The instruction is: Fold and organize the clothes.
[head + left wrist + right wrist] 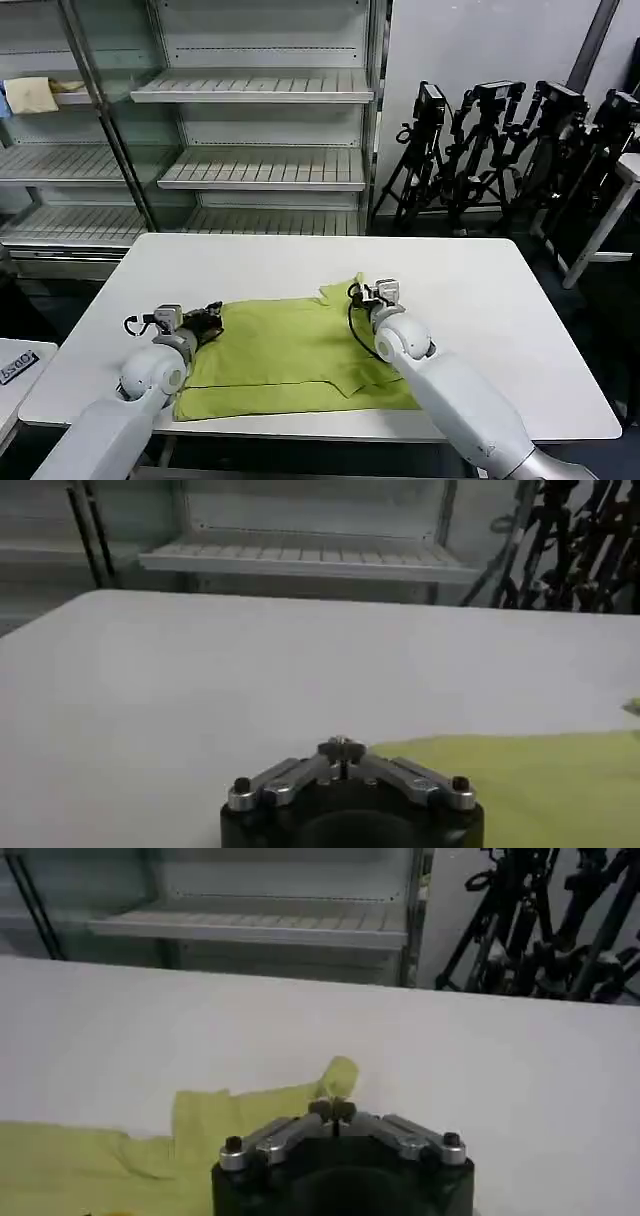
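Note:
The lime yellow-green T-shirt (290, 355) lies on the white table (470, 280), flattened into a rough rectangle with a lower layer showing along its near edge. My left gripper (212, 318) sits low at the shirt's far left corner. In the left wrist view its tips (342, 746) are shut, and the fabric (520, 780) runs right up to them. My right gripper (362, 292) is at the far right corner. Its tips (335, 1110) are shut on the shirt (250, 1113), and a small peak of cloth stands up just beyond them.
Grey metal shelving (260, 120) stands behind the table, with a pale yellow cloth (30, 95) on a left shelf. Black tripods (510, 140) crowd the back right. A small white side table (15, 370) is at the near left. Bare tabletop lies beyond and right of the shirt.

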You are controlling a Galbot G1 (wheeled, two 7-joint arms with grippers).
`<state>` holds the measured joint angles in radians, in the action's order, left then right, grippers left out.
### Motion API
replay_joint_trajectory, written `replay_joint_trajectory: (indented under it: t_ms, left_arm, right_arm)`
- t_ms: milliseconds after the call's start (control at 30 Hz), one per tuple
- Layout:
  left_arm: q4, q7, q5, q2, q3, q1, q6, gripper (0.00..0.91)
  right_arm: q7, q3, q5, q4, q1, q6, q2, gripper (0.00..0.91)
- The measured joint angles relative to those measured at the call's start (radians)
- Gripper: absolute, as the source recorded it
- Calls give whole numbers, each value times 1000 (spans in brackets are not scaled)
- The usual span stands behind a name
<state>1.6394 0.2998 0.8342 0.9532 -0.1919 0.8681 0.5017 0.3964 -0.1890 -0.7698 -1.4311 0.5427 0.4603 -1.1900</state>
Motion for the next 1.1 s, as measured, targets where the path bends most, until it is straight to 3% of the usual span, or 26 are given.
replay_joint_trajectory:
  t_ms: [400, 1100]
  left_arm:
    - [72, -17, 10, -27, -47, 48, -25, 30]
    - [263, -72, 12, -95, -169, 242, 9, 40]
  right_arm:
    - [-22, 53, 34, -130, 71, -48, 48, 0]
    - [-52, 235, 26, -452, 341, -28, 205, 0]
